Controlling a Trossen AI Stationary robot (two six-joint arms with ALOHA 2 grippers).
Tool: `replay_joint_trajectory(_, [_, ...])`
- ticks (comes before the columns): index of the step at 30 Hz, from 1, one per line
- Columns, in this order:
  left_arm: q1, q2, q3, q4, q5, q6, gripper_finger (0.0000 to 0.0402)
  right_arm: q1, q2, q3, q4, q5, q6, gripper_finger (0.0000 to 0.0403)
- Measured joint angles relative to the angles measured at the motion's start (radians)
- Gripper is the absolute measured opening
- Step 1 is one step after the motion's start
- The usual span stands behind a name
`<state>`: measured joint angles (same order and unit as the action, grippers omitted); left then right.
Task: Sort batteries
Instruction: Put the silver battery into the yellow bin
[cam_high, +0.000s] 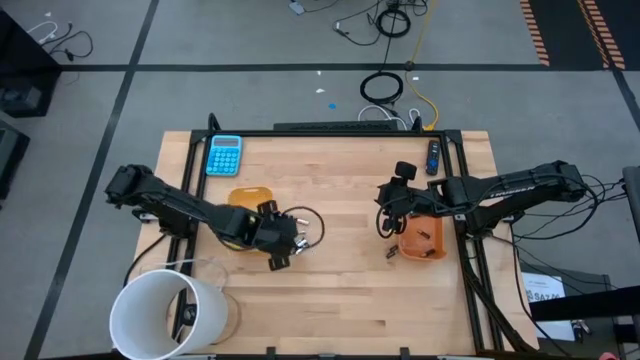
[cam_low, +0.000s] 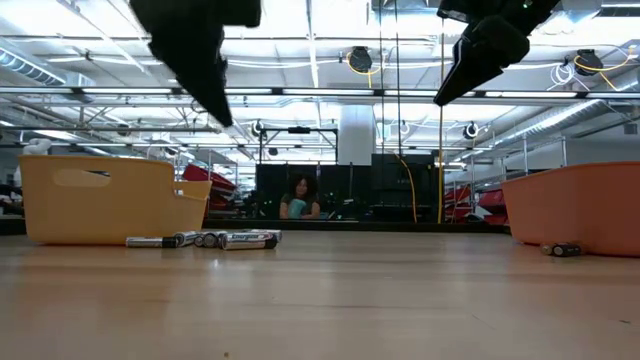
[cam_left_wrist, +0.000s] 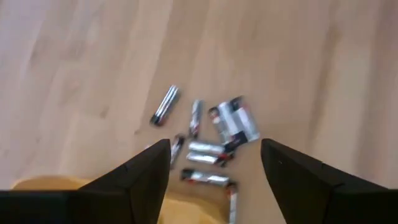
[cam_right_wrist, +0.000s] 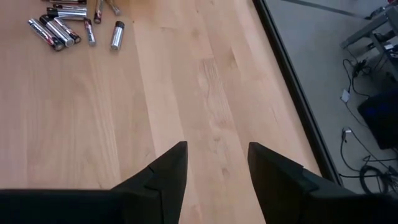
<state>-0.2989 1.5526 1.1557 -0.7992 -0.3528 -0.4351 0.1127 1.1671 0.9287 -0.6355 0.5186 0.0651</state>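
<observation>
Several small silvery and dark batteries (cam_left_wrist: 208, 140) lie loose in a cluster on the wooden table, just beyond the yellow-orange tray (cam_high: 248, 198); they also show in the low view (cam_low: 205, 239) and the right wrist view (cam_right_wrist: 65, 26). My left gripper (cam_left_wrist: 214, 144) hangs open above this cluster, holding nothing. A second orange tray (cam_high: 422, 238) sits at the right, with two batteries (cam_low: 562, 249) on the table beside it. My right gripper (cam_right_wrist: 217, 146) hovers open over bare wood near that tray.
A blue calculator (cam_high: 224, 155) lies at the far left of the table. A white bucket (cam_high: 165, 312) stands at the near left corner. A dark small device (cam_high: 432, 155) lies at the far right. A person (cam_low: 298, 197) sits in the room beyond the table.
</observation>
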Motion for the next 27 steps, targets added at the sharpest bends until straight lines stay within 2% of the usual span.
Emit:
replay_joint_trajectory(5, [-0.016,0.106,-0.001,-0.063,-0.063,-0.02,0.0255,0.0,0.0,0.0,0.0,0.0,0.002,0.016])
replay_joint_trajectory(12, [-0.019,0.205,-0.001,-0.143,-0.003,-0.039,0.0255,0.0,0.0,0.0,0.002,0.0,0.002,0.016])
replay_joint_trajectory(16, [-0.033,0.21,-0.001,-0.232,0.033,-0.058,0.0255,0.0,0.0,0.0,0.002,0.0,0.002,0.016])
replay_joint_trajectory(23, [-0.066,0.175,0.036,-0.357,0.019,-0.095,0.0255,0.0,0.0,0.0,0.008,0.0,0.002,0.016])
replay_joint_trajectory(27, [-0.075,0.162,0.055,-0.339,-0.015,-0.097,0.0255,0.0,0.0,0.0,0.02,0.0,0.002,0.016])
